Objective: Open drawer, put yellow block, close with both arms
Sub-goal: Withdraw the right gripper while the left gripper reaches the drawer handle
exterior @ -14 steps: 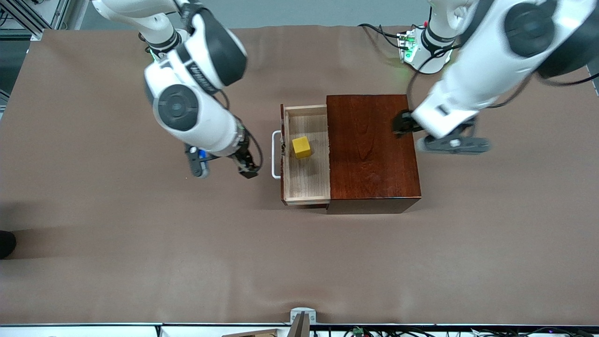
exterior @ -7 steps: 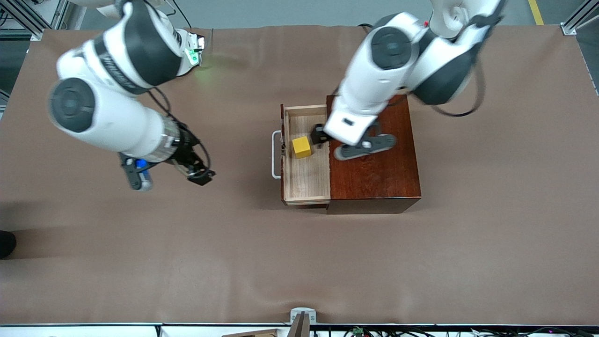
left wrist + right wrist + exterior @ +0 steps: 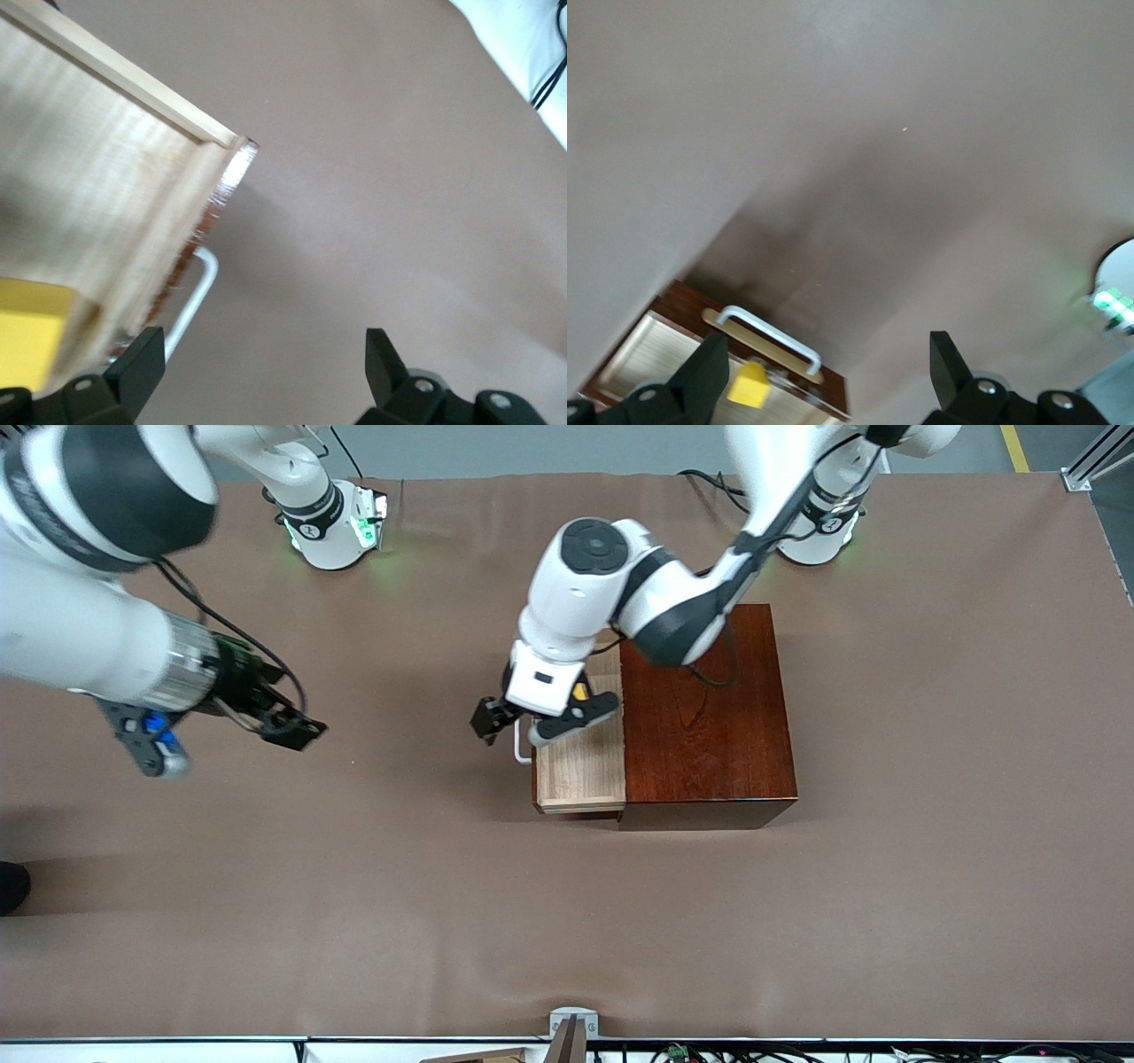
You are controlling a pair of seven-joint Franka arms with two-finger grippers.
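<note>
The drawer stands pulled out of the dark red-brown box, with its pale-wood tray showing. The yellow block lies in the tray, mostly hidden under the left arm's wrist. My left gripper hangs open and empty over the white handle. The left wrist view shows the tray corner, the handle, the block and the open left gripper. My right gripper is open and empty over bare cloth toward the right arm's end. The right wrist view shows the right gripper, handle and block.
The brown cloth covers the whole table. Two green-lit bases stand at the edge farthest from the front camera, with cables beside the left arm's base. A small metal mount sits at the near edge.
My left gripper has swept from over the box, across the tray, to over the handle. My right gripper has drawn away from the drawer toward the right arm's end.
</note>
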